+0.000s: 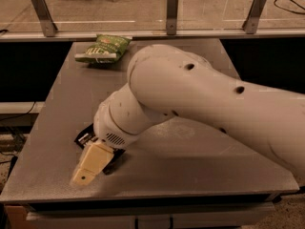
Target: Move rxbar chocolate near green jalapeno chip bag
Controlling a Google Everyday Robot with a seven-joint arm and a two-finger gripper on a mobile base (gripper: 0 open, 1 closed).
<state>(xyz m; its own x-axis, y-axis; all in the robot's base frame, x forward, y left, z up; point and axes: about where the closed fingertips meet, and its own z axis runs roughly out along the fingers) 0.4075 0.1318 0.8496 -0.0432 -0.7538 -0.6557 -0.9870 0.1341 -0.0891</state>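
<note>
claw [85,173]: front-left of table [57,113] | rxbar chocolate [85,138]: under claw, partly hidden

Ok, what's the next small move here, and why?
Probably ease the gripper down onto the flat black rxbar chocolate wrapper it overlaps near the grey table's front-left, then take hold; the crinkled green jalapeno chip bag lies apart at the far edge.

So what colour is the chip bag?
Green with pale lettering, in the camera view: chip bag. The gripper sits over the bar.
</note>
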